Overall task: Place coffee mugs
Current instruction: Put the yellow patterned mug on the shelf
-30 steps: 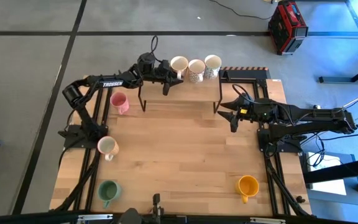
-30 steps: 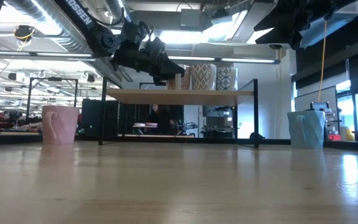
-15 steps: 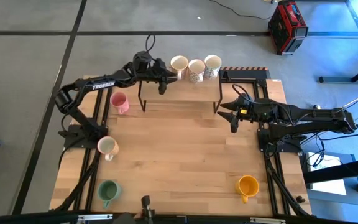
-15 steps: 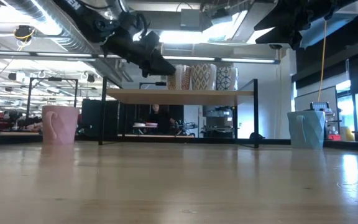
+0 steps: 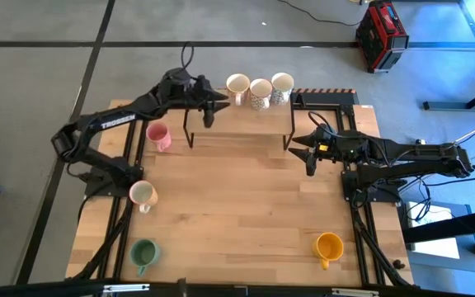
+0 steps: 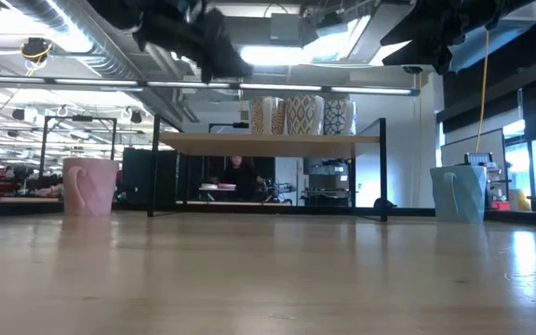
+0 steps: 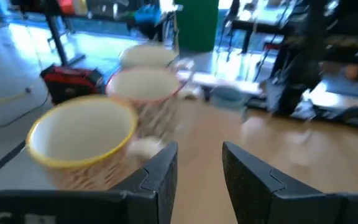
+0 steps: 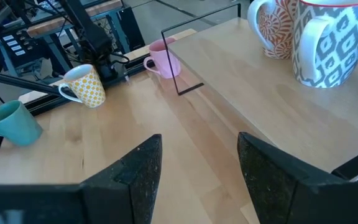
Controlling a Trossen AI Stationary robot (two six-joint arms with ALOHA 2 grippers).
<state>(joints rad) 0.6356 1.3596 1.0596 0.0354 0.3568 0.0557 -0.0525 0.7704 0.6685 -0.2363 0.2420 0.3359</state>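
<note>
Three patterned coffee mugs [image 5: 260,91] stand in a row on the far end of a raised wooden shelf [image 5: 242,122]. My left gripper [image 5: 213,106] hovers open above the shelf's left part, just left of the nearest cream mug [image 7: 82,140], with nothing between its fingers [image 7: 160,177]. A pink mug [image 5: 158,136], a yellow-dotted cream mug [image 5: 143,195], a green mug [image 5: 144,253] and an orange mug [image 5: 329,247] stand on the table. A light blue mug [image 6: 459,193] shows at the right in the low view. My right gripper [image 5: 302,153] waits open beside the shelf's right end.
The shelf stands on thin black legs [image 6: 154,167] with open room beneath it. The wooden table's middle [image 5: 246,206] is bare. Black frame rails [image 5: 126,223] run along both sides. A red case [image 5: 381,35] sits on the floor beyond the table.
My left gripper has drawn back from the leftmost shelf mug toward the table's left edge and risen, its fingers staying open. The three mugs stay where they were on the shelf.
</note>
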